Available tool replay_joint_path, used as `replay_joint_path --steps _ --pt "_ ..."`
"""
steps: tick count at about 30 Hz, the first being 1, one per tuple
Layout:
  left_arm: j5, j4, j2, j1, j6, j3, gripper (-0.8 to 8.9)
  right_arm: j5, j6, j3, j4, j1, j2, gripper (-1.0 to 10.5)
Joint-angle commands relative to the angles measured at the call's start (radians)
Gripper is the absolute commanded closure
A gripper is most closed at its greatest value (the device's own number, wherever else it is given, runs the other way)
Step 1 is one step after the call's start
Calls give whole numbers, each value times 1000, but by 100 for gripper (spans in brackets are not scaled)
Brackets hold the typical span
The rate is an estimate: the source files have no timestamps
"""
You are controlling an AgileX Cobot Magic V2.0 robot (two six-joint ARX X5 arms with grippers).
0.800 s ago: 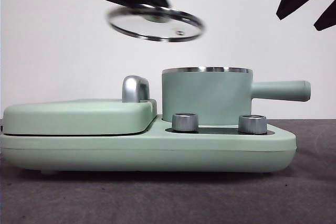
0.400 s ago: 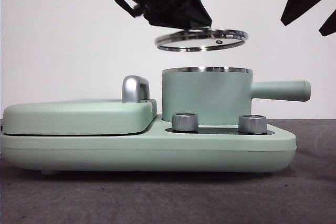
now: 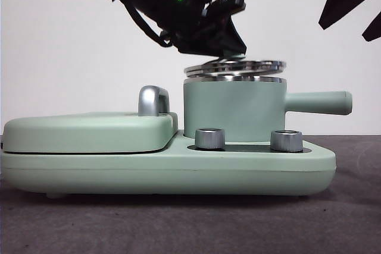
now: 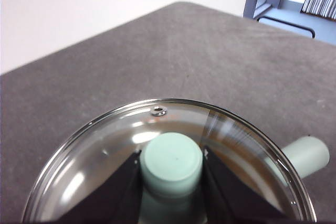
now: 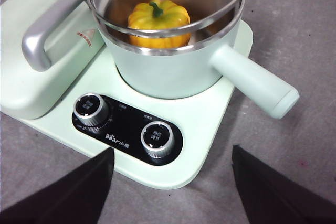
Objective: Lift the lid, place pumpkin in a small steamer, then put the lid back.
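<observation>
Left hand (image 4: 170, 182), clenched on the lid (image 3: 234, 66) knob, has lowered it to just above the steamer (image 3: 233, 111) holding the pumpkin (image 5: 159, 22); right hand (image 5: 173, 182) waits released.

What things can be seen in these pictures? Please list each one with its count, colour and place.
lid: one, clear glass with steel rim and mint green knob, slightly tilted just above the pot's rim, held by its knob.
pumpkin: one, yellow-orange with green stem, inside the pot.
small steamer: one, mint green pot with steel rim and long side handle, on the appliance base.
appliance base: one, mint green, on the table.
dials: two, silver, on the base's black panel in front of the pot.
flat cover: one, mint green with a silver handle, beside the pot.
table: one, dark grey.
left gripper: black, shut on the lid's knob.
right gripper: black, open, waiting above the dials.
</observation>
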Motion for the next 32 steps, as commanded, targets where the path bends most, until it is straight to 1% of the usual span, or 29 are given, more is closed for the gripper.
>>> replay_joint_path --steps 1,9,17,24,27,32 --pt "2 35 18 -9 -3 21 798 5 11 1 5 8 7 601" --pt "-2 37 32 -9 16 21 798 5 11 1 5 8 7 601" --pt "-2 49 52 -9 16 21 798 5 10 1 4 8 7 601" --pt "-14 30 54 -9 31 21 798 5 10 1 4 8 7 601" --pt "-35 7 45 -9 32 21 798 5 10 1 4 8 7 601" --pt "-40 -34 18 -9 60 21 798 5 10 1 5 8 7 601"
